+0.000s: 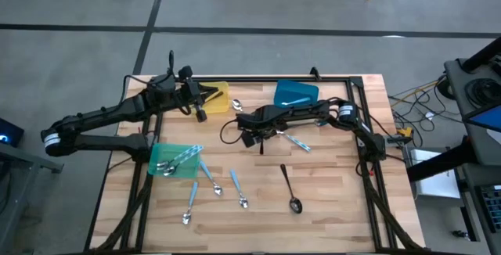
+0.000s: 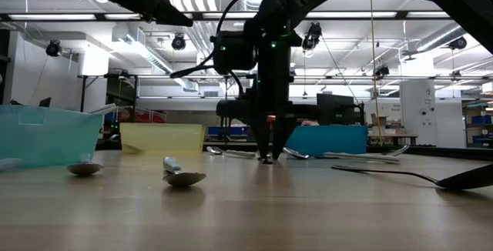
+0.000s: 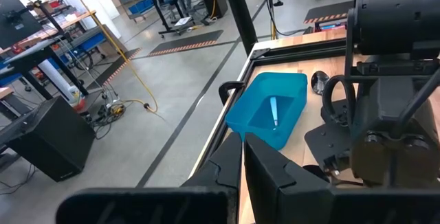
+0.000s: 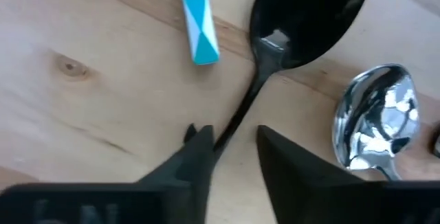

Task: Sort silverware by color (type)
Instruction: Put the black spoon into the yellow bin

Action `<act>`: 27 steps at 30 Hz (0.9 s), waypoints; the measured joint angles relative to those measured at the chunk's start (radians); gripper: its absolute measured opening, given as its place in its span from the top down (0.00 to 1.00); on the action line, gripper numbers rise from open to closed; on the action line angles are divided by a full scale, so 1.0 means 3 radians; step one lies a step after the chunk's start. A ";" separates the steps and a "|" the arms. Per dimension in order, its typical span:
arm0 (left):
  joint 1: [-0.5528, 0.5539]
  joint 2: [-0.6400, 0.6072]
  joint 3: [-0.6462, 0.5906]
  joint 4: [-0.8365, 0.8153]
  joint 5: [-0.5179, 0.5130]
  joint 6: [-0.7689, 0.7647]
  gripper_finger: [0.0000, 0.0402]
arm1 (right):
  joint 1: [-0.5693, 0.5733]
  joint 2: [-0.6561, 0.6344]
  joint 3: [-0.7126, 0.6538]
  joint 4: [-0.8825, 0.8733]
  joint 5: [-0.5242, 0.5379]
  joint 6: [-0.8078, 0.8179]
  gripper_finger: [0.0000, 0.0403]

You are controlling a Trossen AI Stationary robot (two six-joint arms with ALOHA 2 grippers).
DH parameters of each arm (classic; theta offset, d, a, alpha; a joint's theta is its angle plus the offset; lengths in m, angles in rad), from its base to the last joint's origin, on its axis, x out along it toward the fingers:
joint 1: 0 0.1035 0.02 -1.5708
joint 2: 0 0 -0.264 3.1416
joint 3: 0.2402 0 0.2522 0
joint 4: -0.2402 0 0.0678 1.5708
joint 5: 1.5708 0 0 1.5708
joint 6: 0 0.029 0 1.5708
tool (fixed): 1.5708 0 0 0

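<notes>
Near the table's middle, the right gripper (image 4: 230,148) is down at the wood, its fingers spread astride the handle of a black spoon (image 4: 302,18), not yet pinching it; a silver spoon (image 4: 377,124) lies just beside. The left gripper (image 1: 200,106) hangs over the yellow bin (image 1: 223,98), fingers pressed together, holding nothing visible. Sorting looks partly done: the green bin (image 1: 160,157) holds several pieces, and the blue bin (image 3: 254,117) holds one blue-handled utensil (image 3: 275,110). Blue-handled spoons (image 1: 236,186) and another black spoon (image 1: 291,192) remain loose.
</notes>
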 joint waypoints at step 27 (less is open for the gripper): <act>0.0001 0.0005 -0.0002 -0.0151 0.0075 0.0024 1.00 | 0.0194 -0.0524 -0.0139 -0.0043 0.0269 -0.0558 0.97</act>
